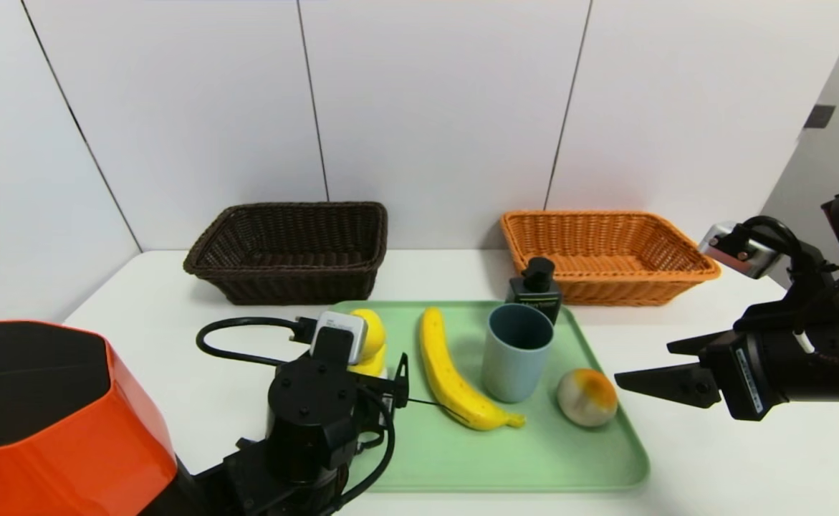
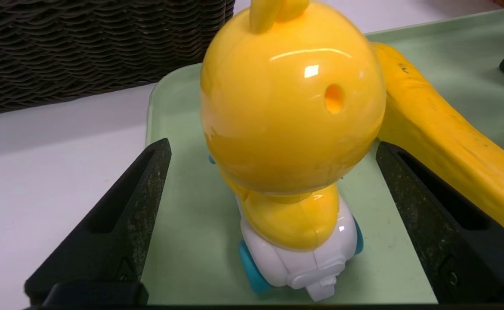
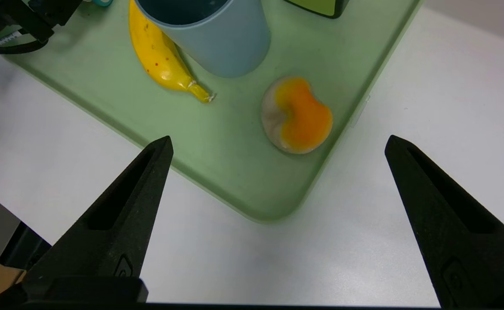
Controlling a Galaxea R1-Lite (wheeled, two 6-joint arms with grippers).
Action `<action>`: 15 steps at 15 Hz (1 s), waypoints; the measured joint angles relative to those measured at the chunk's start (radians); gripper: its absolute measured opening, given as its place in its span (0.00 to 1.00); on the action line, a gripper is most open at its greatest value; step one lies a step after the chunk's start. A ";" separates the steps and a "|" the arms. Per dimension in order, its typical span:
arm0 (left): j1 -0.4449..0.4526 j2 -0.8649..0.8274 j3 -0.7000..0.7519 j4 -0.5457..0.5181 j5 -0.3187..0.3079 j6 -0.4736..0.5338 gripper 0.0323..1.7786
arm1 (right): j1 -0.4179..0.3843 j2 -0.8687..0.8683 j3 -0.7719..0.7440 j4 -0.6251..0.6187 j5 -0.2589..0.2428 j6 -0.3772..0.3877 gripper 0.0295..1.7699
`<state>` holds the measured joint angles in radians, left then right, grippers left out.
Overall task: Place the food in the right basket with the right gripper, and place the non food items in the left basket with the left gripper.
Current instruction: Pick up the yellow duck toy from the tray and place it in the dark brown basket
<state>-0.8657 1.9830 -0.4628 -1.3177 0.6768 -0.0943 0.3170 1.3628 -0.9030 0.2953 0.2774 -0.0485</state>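
Left Gripper Opened Wide Around Yellow Toy on Green Tray

Nearest the camera, at the left, the orange-shelled left arm [image 1: 125, 430] is seen reaching over the near left part of the green tray [image 1: 534, 459]. Its left gripper [image 2: 273, 148] is spread wide, with the yellow toy [image 2: 292, 103] between its fingers and nothing gripped. The white worktop [image 1: 713, 459] is backed by pale wall panels [image 1: 433, 107] divided by thin dark seams, and a grey wall [image 1: 831, 150] with a small dark fitting [image 1: 820, 116] is seen at the far right.

On the worktop behind the tray, at the left, the dark brown woven basket [image 1: 290, 283] is set, its inside bare. The toy is stood upright on the tray's left part; a glossy round head, a white base and blue wheels are shown. To its right the banana [image 1: 455, 380] is laid, long, curved and lightly speckled. Next comes the smooth grey-blue cup [image 1: 516, 358], stood upright, with the dark pump bottle [image 1: 536, 290] just behind it. Behind the bottle, the orange woven basket [image 1: 605, 287] is placed on the worktop. The pale round fruit [image 1: 586, 398], patched with orange, is rested near the tray's right edge. Beyond that edge the right gripper [image 3: 279, 137] is held wide open and empty, near the fruit.
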 joint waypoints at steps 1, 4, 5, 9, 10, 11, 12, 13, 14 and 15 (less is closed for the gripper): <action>0.002 0.000 -0.001 0.001 0.000 0.001 0.95 | 0.000 0.000 0.000 0.000 -0.001 0.000 0.96; 0.003 -0.001 -0.001 -0.001 0.000 0.041 0.95 | 0.000 -0.001 0.006 0.000 -0.001 -0.001 0.96; 0.003 -0.003 -0.001 -0.001 0.000 0.045 0.95 | 0.002 -0.002 0.010 0.000 -0.001 -0.001 0.96; 0.004 -0.008 -0.002 -0.001 0.000 0.048 0.95 | 0.006 -0.007 0.020 0.001 -0.003 -0.001 0.96; 0.007 -0.010 -0.002 -0.002 0.000 0.050 0.95 | 0.006 -0.007 0.021 0.000 -0.004 -0.001 0.96; 0.009 -0.014 -0.001 -0.001 0.000 0.051 0.95 | 0.007 -0.009 0.021 0.000 -0.004 -0.001 0.96; 0.009 -0.019 0.001 -0.001 0.000 0.053 0.95 | 0.007 -0.011 0.021 0.000 -0.004 -0.001 0.96; 0.009 -0.024 0.003 -0.001 0.000 0.060 0.95 | 0.012 -0.012 0.021 0.000 -0.004 0.000 0.96; 0.010 -0.028 0.007 -0.001 0.000 0.067 0.95 | 0.017 -0.013 0.021 0.000 -0.004 0.001 0.96; 0.010 -0.031 0.011 -0.001 0.000 0.078 0.95 | 0.020 -0.014 0.021 0.000 -0.005 0.002 0.96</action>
<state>-0.8562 1.9517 -0.4521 -1.3191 0.6764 -0.0164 0.3366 1.3489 -0.8821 0.2957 0.2728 -0.0462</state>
